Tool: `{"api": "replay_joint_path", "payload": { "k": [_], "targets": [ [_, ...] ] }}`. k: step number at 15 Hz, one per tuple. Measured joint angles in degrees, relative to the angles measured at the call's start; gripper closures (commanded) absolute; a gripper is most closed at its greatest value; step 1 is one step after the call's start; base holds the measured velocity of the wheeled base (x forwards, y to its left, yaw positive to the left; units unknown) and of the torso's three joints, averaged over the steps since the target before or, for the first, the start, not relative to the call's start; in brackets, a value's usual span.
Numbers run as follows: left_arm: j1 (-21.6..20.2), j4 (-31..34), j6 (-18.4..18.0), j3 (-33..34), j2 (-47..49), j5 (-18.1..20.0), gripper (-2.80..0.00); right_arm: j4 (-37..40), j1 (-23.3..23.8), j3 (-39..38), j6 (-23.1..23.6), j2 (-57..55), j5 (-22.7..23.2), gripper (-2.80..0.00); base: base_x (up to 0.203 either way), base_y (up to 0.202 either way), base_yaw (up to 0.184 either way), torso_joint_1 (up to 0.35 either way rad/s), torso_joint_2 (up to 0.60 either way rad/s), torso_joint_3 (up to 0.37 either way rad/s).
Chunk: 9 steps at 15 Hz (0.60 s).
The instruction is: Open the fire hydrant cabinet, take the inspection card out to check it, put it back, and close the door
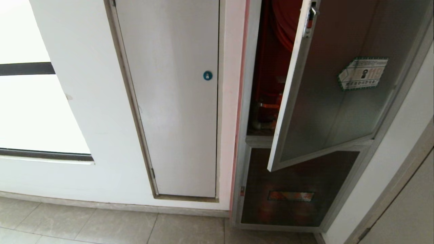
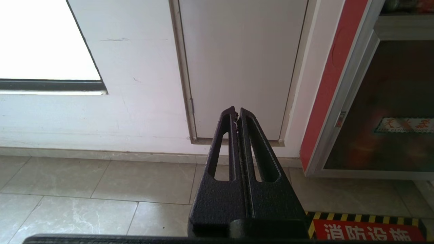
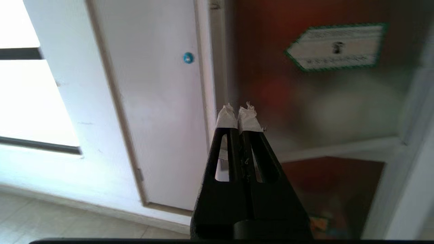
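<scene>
The door (image 1: pixel 325 101) was seen ajar, both pincers pressed together, empty: right pincer (image 3: pixel 240 115) near its edge, left pincer (image 2: pixel 236 113) low. Risk: a closed tip could knock it shut.

White door (image 1: pixel 176 101) set flush in a white wall (image 1: pixel 84 112), bearing a round blue lock (image 1: pixel 208 75) near its right edge and a small hinge (image 1: pixel 153 173) low on its left edge. Bright window (image 1: pixel 30 112) at far left, crossed by a dark horizontal bar (image 1: pixel 27 68). Grey floor tiles (image 1: pixel 101 227) meet a pale skirting strip. Lower dark panel (image 1: pixel 298 189) carries an orange label (image 1: pixel 291 196), its print probably text but unreadable. A yellow-and-black-edged red floor sign (image 2: pixel 368 228) lies nearby.
</scene>
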State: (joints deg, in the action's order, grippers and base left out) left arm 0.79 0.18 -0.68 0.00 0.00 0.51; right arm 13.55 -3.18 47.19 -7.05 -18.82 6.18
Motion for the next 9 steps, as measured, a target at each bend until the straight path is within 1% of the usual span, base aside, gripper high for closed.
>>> {"api": "replay_joint_path", "payload": {
  "k": [3, 5, 7, 9],
  "targets": [
    [0.00, 0.04, 0.05, 0.00, 0.00, 0.01, 0.00, 1.56, 1.64, -8.20, 2.01, 8.76, -0.10, 0.00, 0.000, 0.000, 0.000, 0.000, 0.00, 0.000],
    [0.00, 0.02, 0.04, 0.00, 0.00, 0.00, 0.00, 0.48, 2.02, -15.95, 2.87, 13.61, -0.55, 0.00, 0.000, 0.000, 0.000, 0.000, 0.00, 0.000],
    [0.00, 0.04, 0.00, 0.00, 0.00, 0.00, 0.00, -4.48, 2.14, -24.12, 3.11, 16.30, -3.51, 0.00, 0.000, 0.000, 0.000, 0.000, 0.00, 0.000],
    [0.00, 0.02, 0.05, 0.00, 0.00, 0.01, 0.00, -12.77, 2.19, -33.98, 3.86, 17.65, -6.59, 0.00, 0.000, 0.000, 0.000, 0.000, 0.00, 0.000]
  ]
}}
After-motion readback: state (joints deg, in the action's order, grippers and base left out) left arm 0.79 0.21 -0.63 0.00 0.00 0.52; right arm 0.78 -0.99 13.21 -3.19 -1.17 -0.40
